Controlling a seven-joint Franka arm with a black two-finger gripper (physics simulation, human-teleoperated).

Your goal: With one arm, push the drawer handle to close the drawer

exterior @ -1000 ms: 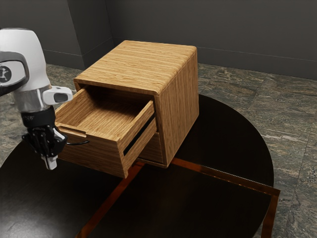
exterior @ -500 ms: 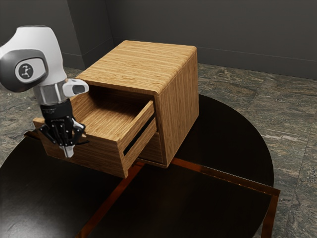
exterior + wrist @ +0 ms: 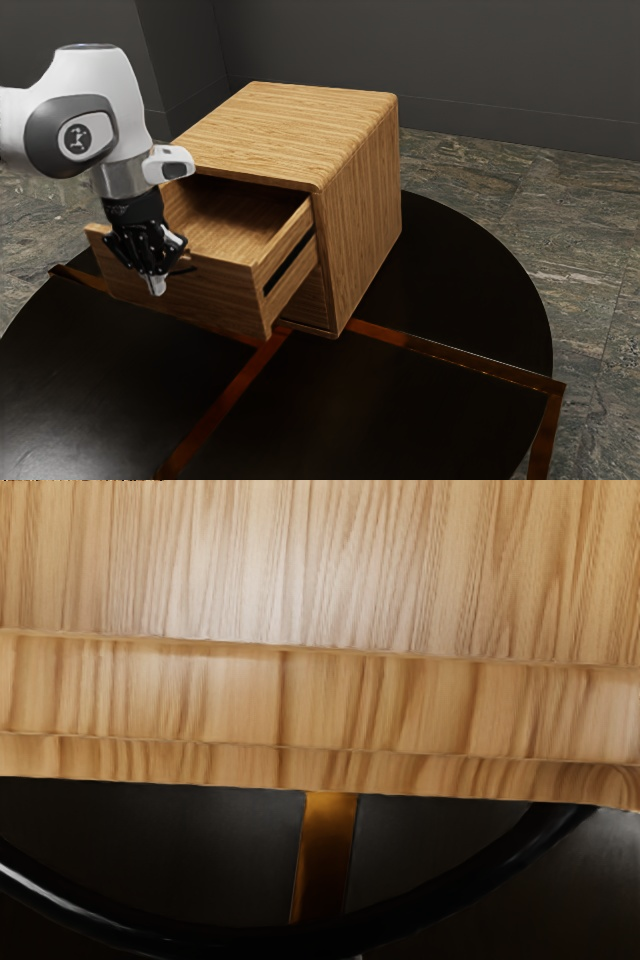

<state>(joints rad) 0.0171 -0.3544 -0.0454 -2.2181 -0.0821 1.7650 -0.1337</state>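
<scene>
Your white-and-grey jointed arm (image 3: 112, 95) bends downward; its black two-finger gripper (image 3: 157, 287) points down, fingertips together.

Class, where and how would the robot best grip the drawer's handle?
Probably the middle of the handle, coming from in front of the drawer: the thin black bar bows outward there, farthest from the wood, leaving a gap behind it.

A round, glossy black table (image 3: 450, 300), its top crossed by reddish-brown bands (image 3: 440, 351). At the table's rim, toward the exterior view's right, one band reaches past the edge and meets another at a corner. Around the table lies a floor (image 3: 560, 230) of mottled grey-green stone. Beyond the table stands a plain dark grey wall (image 3: 500, 60) with a matching baseboard (image 3: 500, 127).
</scene>
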